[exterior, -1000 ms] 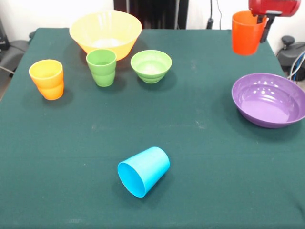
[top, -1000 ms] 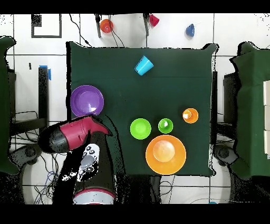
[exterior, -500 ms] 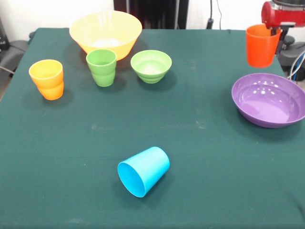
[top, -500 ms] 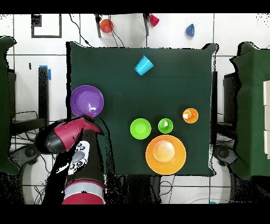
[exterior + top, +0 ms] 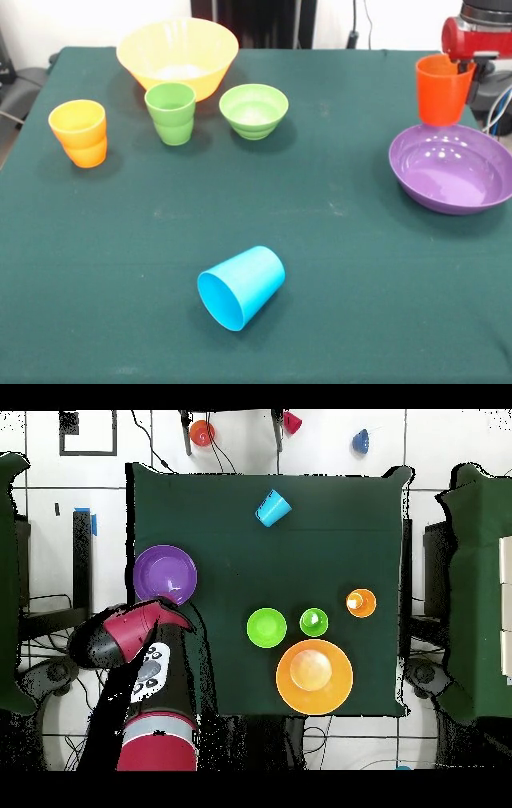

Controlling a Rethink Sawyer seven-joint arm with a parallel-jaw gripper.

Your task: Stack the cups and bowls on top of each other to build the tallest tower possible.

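My gripper (image 5: 466, 70) is shut on the rim of an orange cup (image 5: 439, 90), which hangs upright just above the far rim of the wide purple bowl (image 5: 452, 166). In the overhead view the red arm (image 5: 128, 634) hides that cup beside the purple bowl (image 5: 165, 574). A light blue cup (image 5: 242, 286) lies on its side near the table's front. At the back left stand a yellow-orange cup (image 5: 78, 132), a green cup (image 5: 170, 112), a light green bowl (image 5: 254, 110) and a large yellow bowl (image 5: 178, 54). No tower shows.
The green tablecloth (image 5: 336, 264) runs to the edges; the purple bowl sits close to the right edge. In the overhead view, small orange (image 5: 202, 432), magenta (image 5: 291, 422) and blue (image 5: 361, 441) items lie on the floor beyond the table.
The gripper has carried the orange cup rightward and down in the front view, from above the table's back corner to just over the purple bowl's far rim.
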